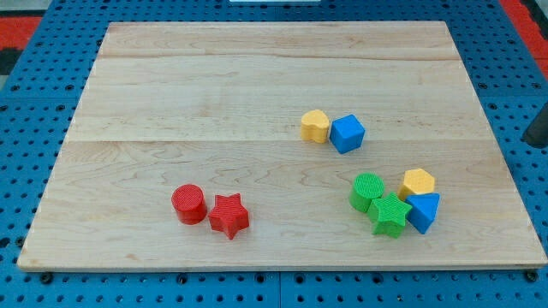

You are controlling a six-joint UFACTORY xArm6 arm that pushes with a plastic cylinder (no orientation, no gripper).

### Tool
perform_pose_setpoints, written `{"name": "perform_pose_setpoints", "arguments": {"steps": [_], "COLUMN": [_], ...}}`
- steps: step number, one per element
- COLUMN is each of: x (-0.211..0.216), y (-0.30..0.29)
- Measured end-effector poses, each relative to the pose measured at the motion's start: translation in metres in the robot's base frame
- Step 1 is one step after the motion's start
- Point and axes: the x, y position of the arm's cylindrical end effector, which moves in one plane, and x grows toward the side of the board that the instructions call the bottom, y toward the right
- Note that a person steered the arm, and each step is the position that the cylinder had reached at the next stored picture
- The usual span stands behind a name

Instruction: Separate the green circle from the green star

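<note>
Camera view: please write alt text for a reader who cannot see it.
Green circle touches green star at the wooden board's lower right, with a yellow block and blue triangle beside them. Another yellow block and blue block sit mid-board; red circle and star lower left. My tip is partly visible at the right edge.

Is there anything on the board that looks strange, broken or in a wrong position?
Nothing stands out. The green circle still touches the green star, crowded with a yellow block and a blue block. All blocks lie flat and look undamaged. My tip shows in part at the right edge.
</note>
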Motion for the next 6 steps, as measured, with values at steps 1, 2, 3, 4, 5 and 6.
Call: {"name": "perform_pose_setpoints", "arguments": {"steps": [1, 2, 3, 4, 5, 6], "x": [0.031, 0.083, 0.125, 0.15, 0.149, 0.125], "y": [0.0, 0.0, -0.011, -0.072, -0.146, -0.187]}}
